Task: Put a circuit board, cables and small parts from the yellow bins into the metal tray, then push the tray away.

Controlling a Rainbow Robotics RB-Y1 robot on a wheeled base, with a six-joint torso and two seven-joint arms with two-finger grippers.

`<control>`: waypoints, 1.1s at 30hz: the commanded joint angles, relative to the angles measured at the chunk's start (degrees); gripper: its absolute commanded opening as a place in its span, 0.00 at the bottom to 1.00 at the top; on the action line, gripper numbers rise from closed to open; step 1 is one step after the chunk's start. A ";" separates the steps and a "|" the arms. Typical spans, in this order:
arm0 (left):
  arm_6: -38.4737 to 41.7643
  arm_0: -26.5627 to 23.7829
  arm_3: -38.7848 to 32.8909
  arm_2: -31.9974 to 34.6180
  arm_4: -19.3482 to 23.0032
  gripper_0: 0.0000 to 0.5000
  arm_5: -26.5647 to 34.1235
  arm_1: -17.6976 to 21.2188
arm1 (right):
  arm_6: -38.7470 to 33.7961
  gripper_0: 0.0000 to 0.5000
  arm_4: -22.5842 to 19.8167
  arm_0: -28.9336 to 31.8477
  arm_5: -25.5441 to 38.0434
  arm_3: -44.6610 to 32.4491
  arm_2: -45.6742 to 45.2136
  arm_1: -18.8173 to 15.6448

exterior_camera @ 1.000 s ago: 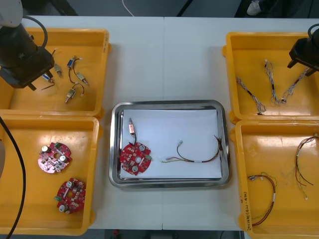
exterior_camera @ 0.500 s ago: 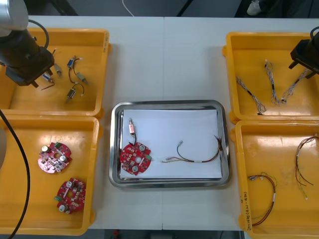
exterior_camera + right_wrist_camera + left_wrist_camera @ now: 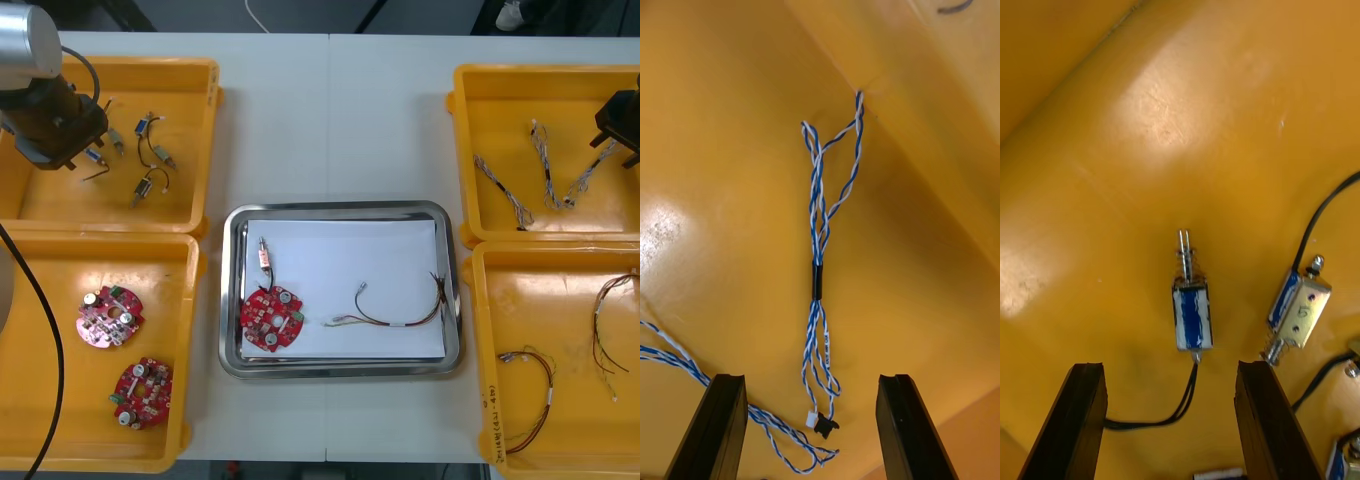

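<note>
Shiny metal tray [image 3: 340, 208], white-lined, between glossy yellow bins [image 3: 140, 65].
Contents: round red circuit board [image 3: 270, 318], small metal part [image 3: 264, 255], thin cable [image 3: 395, 312]. Left gripper [image 3: 1169, 369] spread over blue-banded small part [image 3: 1193, 319] in far left bin; right gripper [image 3: 811, 381] spread over twisted blue-and-white cable [image 3: 818, 225] in far right bin.

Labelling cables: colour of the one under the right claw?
Cable: twisted blue and white; right wrist view.

The left gripper [image 3: 58, 160] half hides one small metal part [image 3: 95, 157] in the far left yellow bin [image 3: 213, 100]. At the left wrist a second metal part [image 3: 1346, 454] is cut by the picture's edge; at the right wrist a twisted blue and white cable [image 3: 662, 356] runs out of view
</note>
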 commanded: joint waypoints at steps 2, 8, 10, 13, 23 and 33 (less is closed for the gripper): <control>-4.36 -3.14 2.00 1.63 -1.40 1.00 -4.41 2.10 | 0.48 1.00 -0.26 -1.35 -4.32 3.93 -1.45 -3.43; -5.06 -3.23 4.28 1.54 -1.22 1.00 -8.10 1.84 | 0.13 1.00 -0.35 -2.14 -7.04 7.35 -1.45 -3.61; -5.41 -3.14 5.43 1.37 -1.22 1.00 -9.42 1.84 | -0.22 1.00 -1.05 -2.14 -7.30 7.88 -1.45 -3.52; -5.76 -3.14 7.54 0.58 -1.14 1.00 -11.62 1.84 | -0.40 1.00 -1.93 -2.23 -9.15 9.73 -1.45 -3.52; -6.11 -3.05 9.65 -0.74 0.18 1.00 -14.25 1.66 | -1.28 1.00 -2.46 -2.14 -11.61 9.90 -1.45 -2.29; -6.03 -3.05 9.73 -0.92 0.62 0.00 -14.25 1.22 | -2.86 1.00 -2.37 -1.87 -13.02 9.90 -1.45 -0.89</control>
